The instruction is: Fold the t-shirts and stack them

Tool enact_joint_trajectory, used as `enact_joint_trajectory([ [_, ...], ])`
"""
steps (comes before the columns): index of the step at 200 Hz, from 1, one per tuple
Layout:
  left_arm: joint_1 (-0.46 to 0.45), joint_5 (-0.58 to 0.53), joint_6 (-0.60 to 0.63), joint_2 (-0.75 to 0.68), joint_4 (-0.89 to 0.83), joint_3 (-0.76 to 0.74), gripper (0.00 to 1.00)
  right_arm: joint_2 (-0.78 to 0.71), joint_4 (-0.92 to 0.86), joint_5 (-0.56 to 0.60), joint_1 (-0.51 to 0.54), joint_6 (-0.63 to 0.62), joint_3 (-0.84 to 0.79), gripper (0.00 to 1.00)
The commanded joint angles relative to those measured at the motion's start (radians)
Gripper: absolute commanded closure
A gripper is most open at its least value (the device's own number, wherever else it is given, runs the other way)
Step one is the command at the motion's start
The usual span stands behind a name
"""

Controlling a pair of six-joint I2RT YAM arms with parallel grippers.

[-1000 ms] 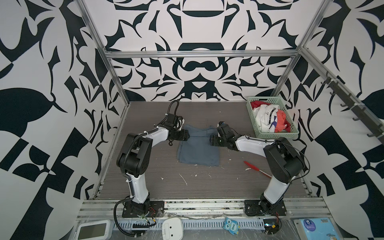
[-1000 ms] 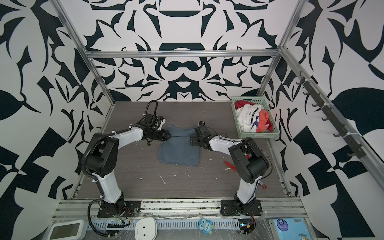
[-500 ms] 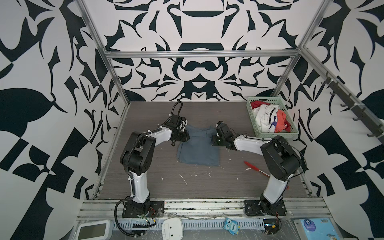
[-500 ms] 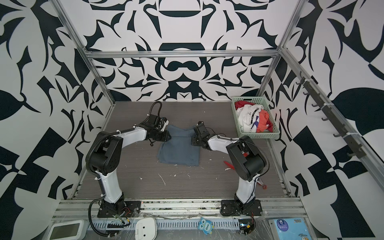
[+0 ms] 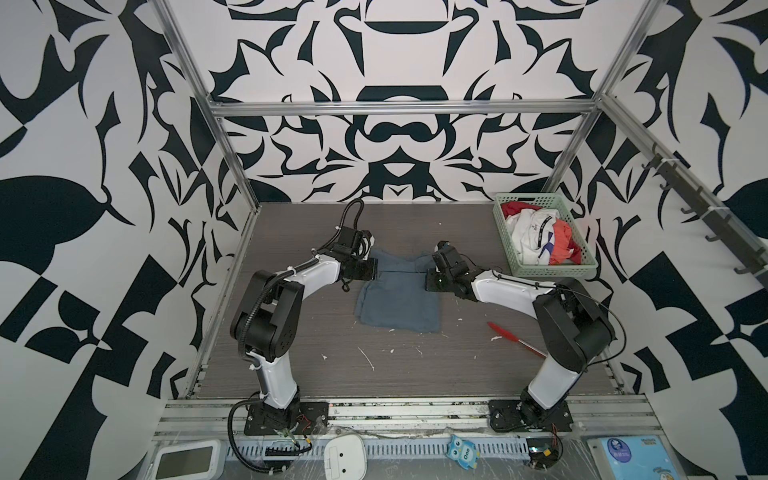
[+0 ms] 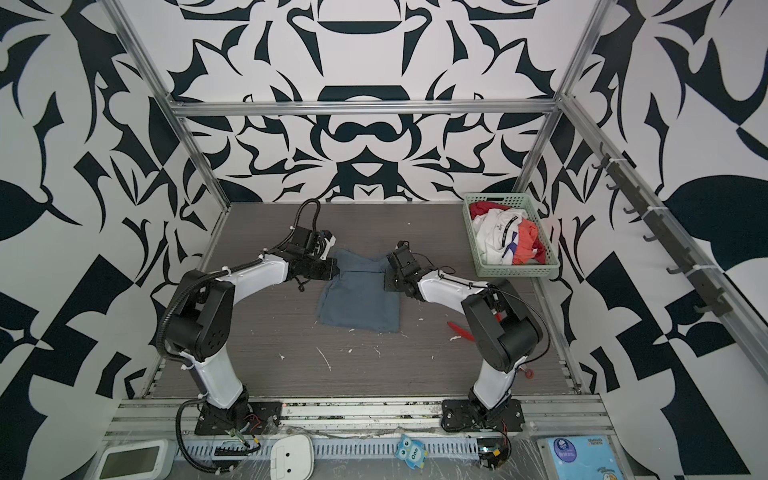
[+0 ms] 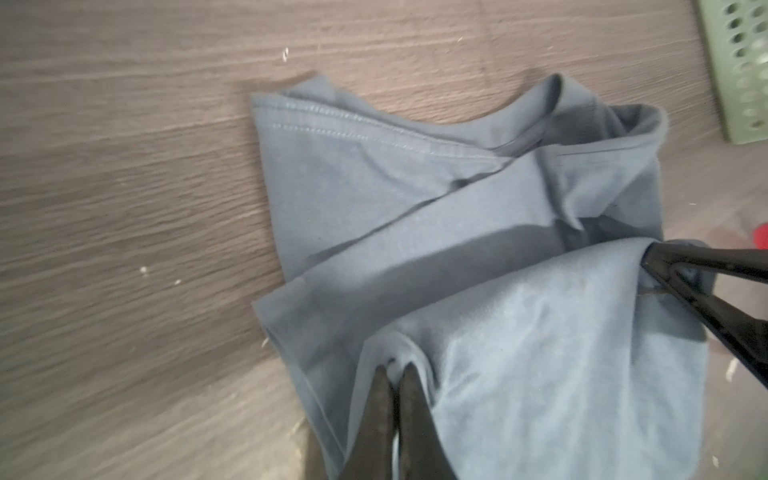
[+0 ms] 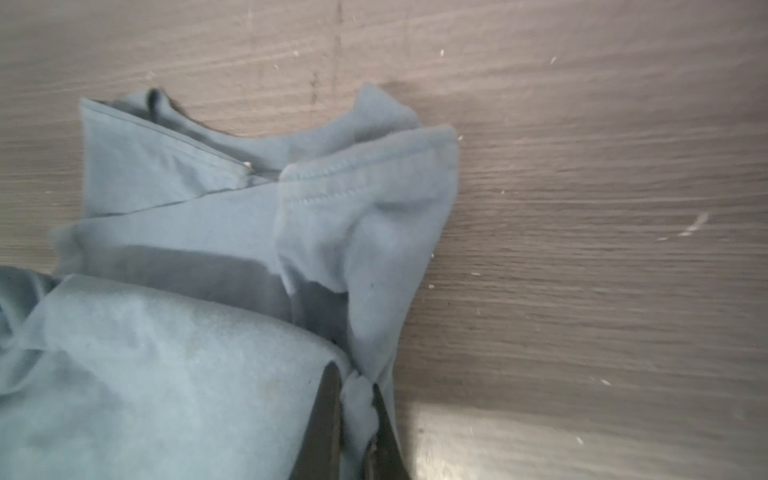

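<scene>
Blue-grey t-shirt (image 5: 399, 295): lies on the table (image 5: 291, 353) between both arms, folded narrow, neckline at its far edge.
Left gripper (image 7: 394, 370): you have it clenched on a pinch of the shirt's raised layer.
Right gripper (image 8: 357, 384): clamped on a bunch of that same layer, at the opposite edge.
Other t-shirts (image 5: 536, 239): white and red-orange, heaped in the green basket (image 5: 548, 272), back right.
Writing: you can read "One" on the blue owl tag (image 5: 464, 454); the white shirt's stripe print is too small.
Left wrist view only: shows you both grippers on the raised layer; both top views hide the fingertips.
</scene>
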Motion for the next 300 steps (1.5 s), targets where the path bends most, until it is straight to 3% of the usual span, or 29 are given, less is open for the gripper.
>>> enact_joint_trajectory([
  [1,-0.009,0.005,-0.022,-0.073,-0.002,-0.046,1.0,-0.084,-0.02,0.071,0.025,-0.019,-0.004,1.0],
  [40,-0.016,0.019,-0.041,-0.175,-0.005,-0.089,1.0,-0.144,-0.041,0.121,0.048,-0.022,-0.019,1.0],
  [55,-0.016,0.022,-0.043,-0.193,-0.005,-0.091,1.0,-0.139,-0.068,0.139,0.047,-0.014,-0.014,0.85],
  [88,-0.016,0.03,-0.056,-0.178,0.013,-0.093,1.0,-0.096,-0.081,0.139,0.055,0.014,-0.026,0.79],
  [120,-0.016,0.044,-0.064,-0.147,0.026,-0.093,1.0,-0.074,-0.079,0.16,0.073,0.028,-0.018,0.82],
  [142,-0.016,0.045,-0.067,-0.144,0.028,-0.095,1.0,-0.077,-0.115,0.195,0.091,0.021,0.005,0.78],
  [155,-0.016,0.042,-0.065,-0.144,0.03,-0.094,1.0,-0.08,-0.117,0.195,0.096,0.014,0.007,0.8],
  [183,-0.016,0.043,-0.072,-0.163,0.024,-0.082,1.0,-0.097,-0.108,0.208,0.098,0.016,0.014,0.98],
  [231,-0.016,0.05,-0.064,-0.207,-0.008,0.004,1.0,-0.19,-0.101,0.238,0.094,-0.029,0.078,1.0],
  [300,0.04,0.101,-0.062,0.058,-0.004,0.178,1.0,0.116,-0.155,0.155,0.013,-0.091,0.303,1.0],
])
